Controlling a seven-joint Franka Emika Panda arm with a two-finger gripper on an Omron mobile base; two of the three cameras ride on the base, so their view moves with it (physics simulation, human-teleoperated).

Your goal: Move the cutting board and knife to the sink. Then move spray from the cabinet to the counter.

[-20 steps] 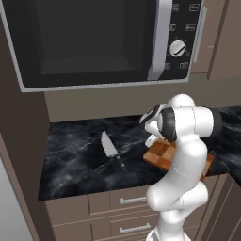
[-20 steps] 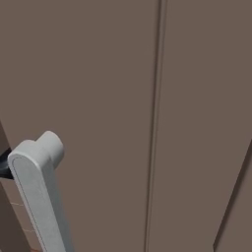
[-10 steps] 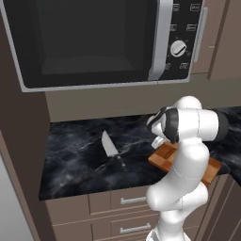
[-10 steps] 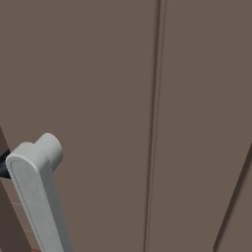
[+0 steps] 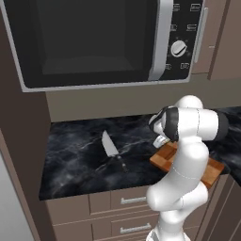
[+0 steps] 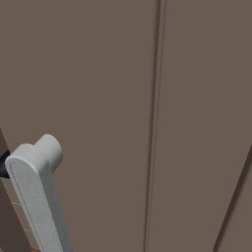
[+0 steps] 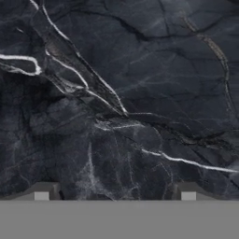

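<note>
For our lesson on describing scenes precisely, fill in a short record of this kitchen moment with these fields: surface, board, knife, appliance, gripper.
surface: black marble-look counter with thin white veins, above brown drawers
board: checkered wooden cutting board on the counter's right part, partly behind the white arm
knife: silver-bladed chef's knife with dark handle, flat on the counter, left of the board, apart from it
appliance: black microwave above
gripper: gripper open, holding nothing, over bare counter

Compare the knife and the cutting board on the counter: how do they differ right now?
The knife is silver-bladed with a dark handle; the cutting board is brown wood. The knife lies fully in the open; the cutting board is partly hidden behind the arm, at the counter's front edge. Both lie flat on the black marble counter.
</note>
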